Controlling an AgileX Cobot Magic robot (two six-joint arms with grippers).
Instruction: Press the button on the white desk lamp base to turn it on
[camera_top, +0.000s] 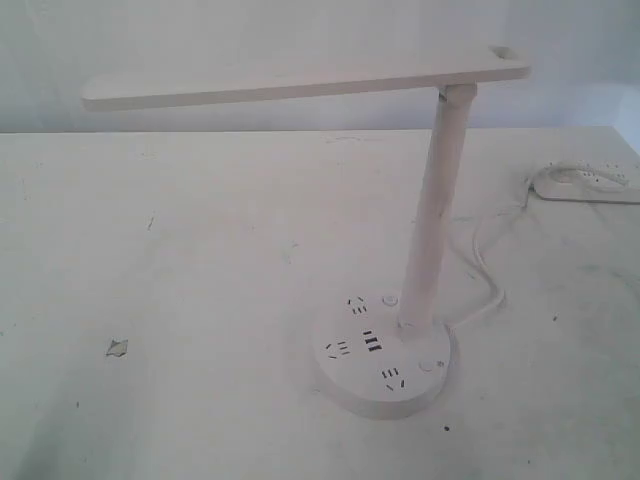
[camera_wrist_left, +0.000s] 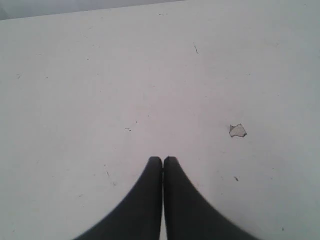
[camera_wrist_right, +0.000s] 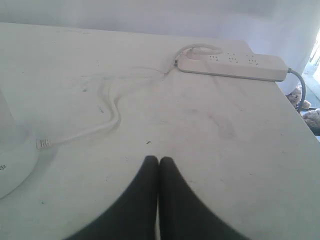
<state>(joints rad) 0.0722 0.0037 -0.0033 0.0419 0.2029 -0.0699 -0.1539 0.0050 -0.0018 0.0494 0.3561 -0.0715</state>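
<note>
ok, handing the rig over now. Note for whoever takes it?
Left gripper: shut, empty, over the table.
Right gripper: shut, empty, by the cable; base edge in its view.
Lamp upright, buttons on top of base; no gripper shows in the exterior view.
Done: nothing, lamp looks unlit.
Left: press the base button.

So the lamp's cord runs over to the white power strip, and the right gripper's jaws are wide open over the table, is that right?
Not quite. The right gripper has its jaws shut, tips together, as the right wrist view shows. The cord does run to the white power strip.
</note>
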